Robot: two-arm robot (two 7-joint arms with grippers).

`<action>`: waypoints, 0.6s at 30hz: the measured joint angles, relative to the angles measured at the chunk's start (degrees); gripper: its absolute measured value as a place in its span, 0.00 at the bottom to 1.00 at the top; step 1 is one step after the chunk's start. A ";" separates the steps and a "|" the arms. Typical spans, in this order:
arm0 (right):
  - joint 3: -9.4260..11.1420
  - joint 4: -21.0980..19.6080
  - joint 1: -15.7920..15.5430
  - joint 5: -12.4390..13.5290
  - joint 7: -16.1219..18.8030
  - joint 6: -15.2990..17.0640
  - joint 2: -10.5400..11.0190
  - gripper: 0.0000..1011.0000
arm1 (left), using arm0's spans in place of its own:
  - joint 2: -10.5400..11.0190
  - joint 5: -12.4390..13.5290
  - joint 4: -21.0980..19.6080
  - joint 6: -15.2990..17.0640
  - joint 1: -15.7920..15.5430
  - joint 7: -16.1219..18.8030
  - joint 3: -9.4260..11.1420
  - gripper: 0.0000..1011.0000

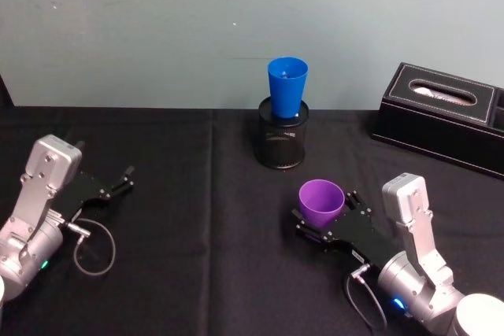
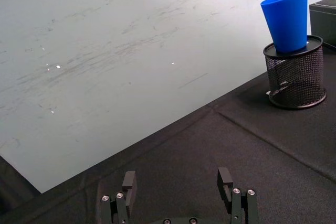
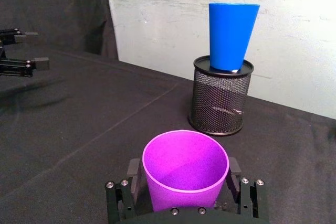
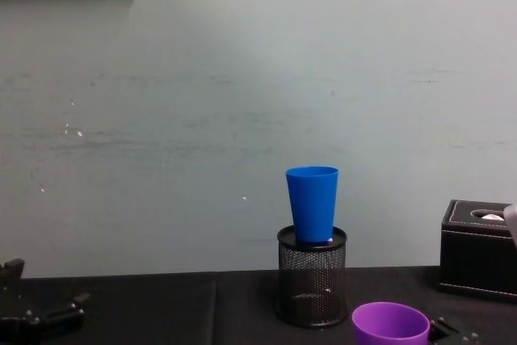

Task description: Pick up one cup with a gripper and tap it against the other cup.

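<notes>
The grasp step is in hand: the right gripper [image 3: 184, 190] brackets the purple cup [image 3: 186, 167], fingers at its sides, on the cloth near the mesh holder [image 1: 282, 141]. Next comes lifting toward the blue cup [image 1: 287, 85] perched atop that holder, which could topple. The left gripper [image 2: 179, 186] idles spread, well apart; a tissue box [image 1: 445, 116] sits beside the holder.

Two cups are showing, one purple cup [image 1: 321, 201] and one blue cup [image 1: 287, 86], plus one mesh holder [image 1: 283, 141] and one tissue box [image 1: 441, 116].
</notes>
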 joint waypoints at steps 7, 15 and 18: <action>0.00 -0.12 -0.07 0.00 -0.05 0.00 0.06 0.99 | 0.00 0.00 0.00 0.00 0.00 0.00 0.00 1.00; -0.04 -0.30 -0.14 0.01 -0.16 0.00 0.11 0.97 | 0.00 0.00 0.00 0.00 0.00 0.00 0.00 1.00; -0.06 -0.33 -0.16 0.02 -0.25 0.00 0.12 0.92 | 0.00 0.00 0.00 0.00 0.00 0.00 0.00 1.00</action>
